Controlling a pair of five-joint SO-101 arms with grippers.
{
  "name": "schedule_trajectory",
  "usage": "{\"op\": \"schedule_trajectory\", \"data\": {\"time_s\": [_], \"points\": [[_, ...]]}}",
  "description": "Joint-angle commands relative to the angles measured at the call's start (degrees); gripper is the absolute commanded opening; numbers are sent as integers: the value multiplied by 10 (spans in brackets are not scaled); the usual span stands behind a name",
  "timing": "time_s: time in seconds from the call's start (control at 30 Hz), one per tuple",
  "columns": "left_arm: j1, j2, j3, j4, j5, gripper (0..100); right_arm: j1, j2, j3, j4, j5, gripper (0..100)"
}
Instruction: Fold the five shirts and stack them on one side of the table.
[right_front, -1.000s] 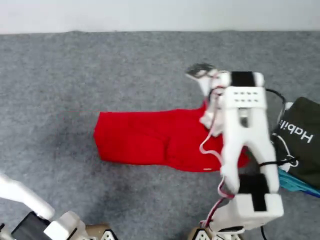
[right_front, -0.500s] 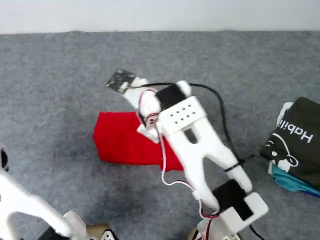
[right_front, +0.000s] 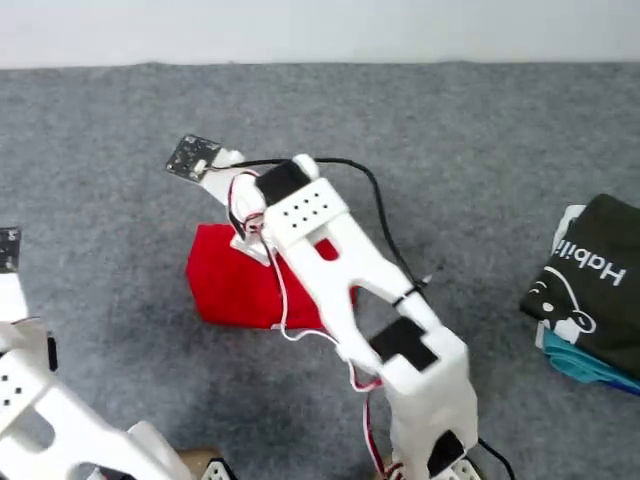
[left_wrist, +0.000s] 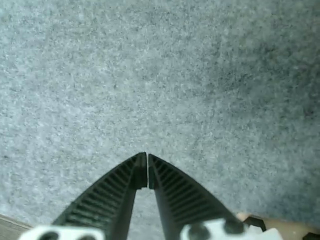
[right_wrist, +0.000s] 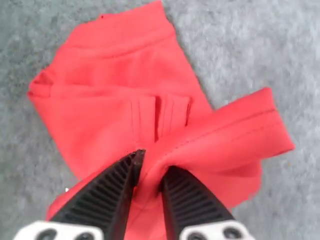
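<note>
Logging this moment from the remote console. In the wrist view the right gripper (right_wrist: 150, 167) is clenched on a raised fold of the red shirt (right_wrist: 115, 100). The cloth is pinched between its ribbed black fingers (right_wrist: 107, 192), and a hemmed edge bunches up just past the tips. The part of the shirt beyond the pinch lies spread on the grey cover (right_wrist: 260, 45), its far edge a stitched hem.

From the high view I note the red shirt (right_front: 225, 285) left of the table's centre, partly hidden under the right arm (right_front: 340, 270). That arm runs on a diagonal from the near edge toward the far left, crossing over the garment.

In its own wrist view the left gripper (left_wrist: 147, 165) has its fingers pressed tip to tip with nothing between them, above bare grey cover. I cannot tell its height over the surface. The left arm (right_front: 30, 400) sits at the near left corner, apart from the red shirt.

At the right edge of the table is the stack (right_front: 590, 300): a dark green shirt (right_front: 605, 240) with white print on top and a teal shirt (right_front: 580, 365) beneath it. It is well apart from the red shirt.
</note>
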Motion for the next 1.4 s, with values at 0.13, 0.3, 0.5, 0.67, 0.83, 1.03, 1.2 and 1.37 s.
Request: {"op": "schedule_trajectory", "data": {"time_s": [0.13,0.3,0.5,0.67,0.83,1.03,1.2,1.37], "points": [[4,-37,18,-8,-7,14,-24,108,-192,61,-7,54],[4,-36,23,-7,-7,14,-49,153,-319,132,-29,240],[4,-36,24,-6,-7,14,-58,156,-422,216,-48,169],[4,-37,22,-5,-7,14,-1,125,-383,215,18,2],[4,-37,20,-5,-7,14,78,124,-252,215,39,11],[4,-37,19,-5,-7,14,105,126,-136,214,37,9],[4,-37,21,-5,-5,14,15,130,-96,208,36,9],[3,-37,23,-5,-4,14,-106,129,-152,191,34,9]]}}
